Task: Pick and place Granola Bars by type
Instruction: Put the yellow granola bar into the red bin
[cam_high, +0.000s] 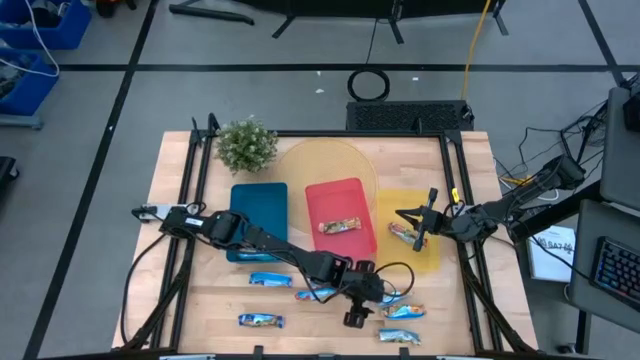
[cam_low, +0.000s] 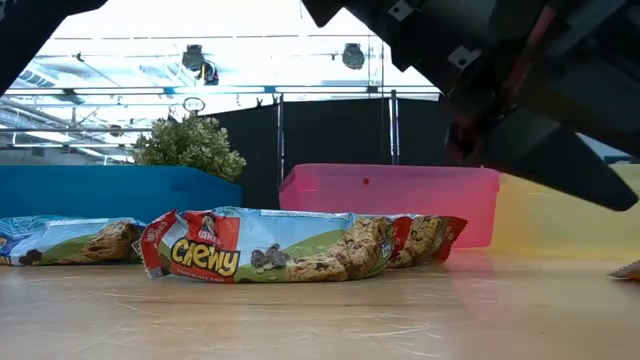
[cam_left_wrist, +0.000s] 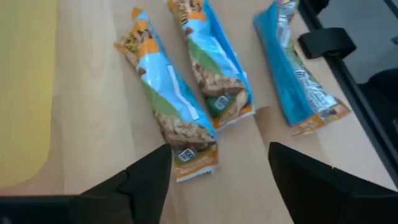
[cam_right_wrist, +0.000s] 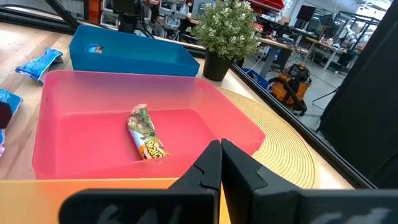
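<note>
Several blue-and-white foil granola bars lie flat on the wooden table near its near edge. My left gripper (cam_high: 354, 314) (cam_left_wrist: 221, 180) hovers open over three of them: one bar (cam_left_wrist: 168, 99) has its orange end between my fingers, with a second bar (cam_left_wrist: 211, 56) and a third bar (cam_left_wrist: 298, 68) beyond. A bar (cam_high: 340, 226) (cam_right_wrist: 146, 134) lies in the red tray (cam_high: 320, 195), another bar (cam_high: 404, 235) in the yellow tray (cam_high: 432, 255). My right gripper (cam_high: 408, 218) (cam_right_wrist: 221, 162) is shut over the yellow tray, holding nothing.
The blue tray (cam_high: 258, 200) stands left of the red one, with a bar (cam_high: 250, 256) at its near end. A potted plant (cam_high: 246, 145) and a round straw mat (cam_high: 320, 165) sit at the far side. More bars (cam_high: 260, 320) (cam_low: 300, 245) lie toward the near edge.
</note>
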